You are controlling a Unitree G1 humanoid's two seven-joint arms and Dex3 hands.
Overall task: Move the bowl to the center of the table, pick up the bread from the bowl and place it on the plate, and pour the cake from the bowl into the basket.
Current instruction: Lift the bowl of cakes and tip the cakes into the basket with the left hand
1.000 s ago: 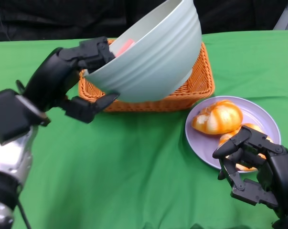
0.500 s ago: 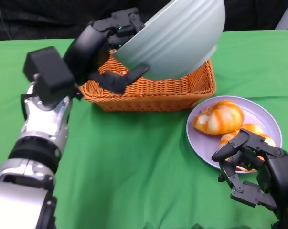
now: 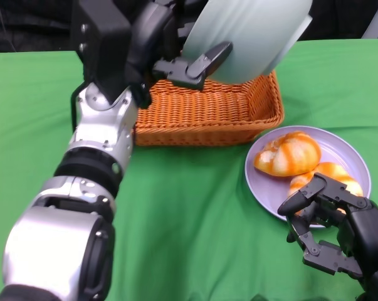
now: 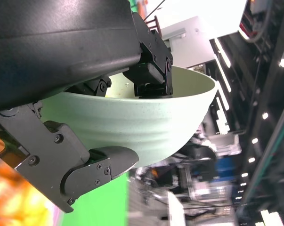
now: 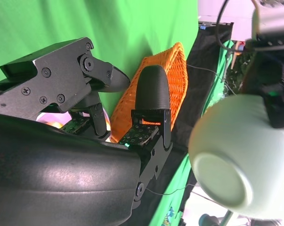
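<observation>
My left hand [image 3: 176, 44] grips the pale green bowl [image 3: 251, 37] by its rim and holds it tipped steeply above the orange wicker basket [image 3: 207, 113]. The bowl's underside faces me, so its inside is hidden; no cake shows. In the left wrist view the bowl [image 4: 132, 127] sits between the fingers of my left hand [image 4: 80, 155]. Bread [image 3: 288, 154] lies on the lilac plate [image 3: 339, 150] at the right. My right hand [image 3: 336, 232] hovers at the plate's near edge, fingers curled, holding nothing. The right wrist view shows the bowl [image 5: 231, 160] from below and the basket [image 5: 151, 89].
A green cloth [image 3: 189, 226] covers the table, with a dark backdrop behind its far edge. My left forearm [image 3: 94, 163] stretches across the left half of the table toward the basket. A second piece of bread [image 3: 330, 175] lies on the plate near my right hand.
My left arm has lifted the bowl higher and further right over the basket, tipping it more steeply. The right hand has stayed by the plate.
</observation>
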